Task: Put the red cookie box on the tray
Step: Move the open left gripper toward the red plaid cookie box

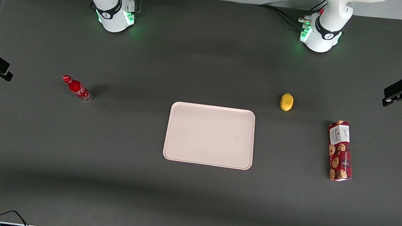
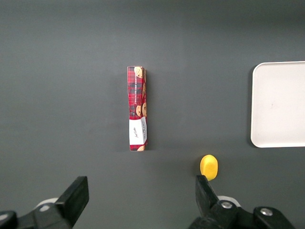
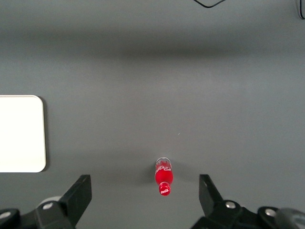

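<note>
Nothing has been grasped yet — the step in hand is the reach toward the red cookie box [image 1: 340,151]. The box lies flat on the dark table [image 1: 190,196] toward the working arm's end, its long axis running toward the front camera, with the white-label end farther from that camera and the cookie pictures nearer. It sits well apart from the tray [image 1: 210,135], which lies at the middle of the table with nothing on it.

The end effector [image 1: 399,94] hangs high near the working arm's edge of the table, clear of the box and farther from the front camera than it. In the left wrist view its fingers [image 2: 76,196] stand wide apart with nothing between them, and the box shows ahead of them, untouched.

A small yellow object [image 1: 286,102] rests between box and tray, a little farther from the front camera than both. A small red bottle [image 1: 76,88] lies toward the parked arm's end, well out of the way.

The next move, as I judge it, calls for bringing the end effector over the middle of the box and lowering it so the fingers straddle the narrow width — not the length. After the lift, the carry to the tray should pass nearer the front camera than the yellow object.
</note>
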Controlling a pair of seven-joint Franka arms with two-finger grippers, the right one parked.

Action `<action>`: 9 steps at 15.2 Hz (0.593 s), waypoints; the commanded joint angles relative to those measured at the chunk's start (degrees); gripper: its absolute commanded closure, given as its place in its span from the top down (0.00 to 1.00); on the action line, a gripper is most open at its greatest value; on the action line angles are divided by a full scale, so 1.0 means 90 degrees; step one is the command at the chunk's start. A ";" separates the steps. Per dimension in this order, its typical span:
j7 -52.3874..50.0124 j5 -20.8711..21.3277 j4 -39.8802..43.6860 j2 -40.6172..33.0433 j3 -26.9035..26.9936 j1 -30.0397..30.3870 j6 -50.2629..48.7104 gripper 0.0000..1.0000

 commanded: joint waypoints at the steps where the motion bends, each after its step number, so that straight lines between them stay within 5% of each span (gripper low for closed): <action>1: 0.0057 0.0078 0.0215 0.0092 0.0017 -0.0003 -0.0196 1.00; 9: -0.0011 0.0078 0.0254 0.0131 0.0036 -0.0003 -0.0196 1.00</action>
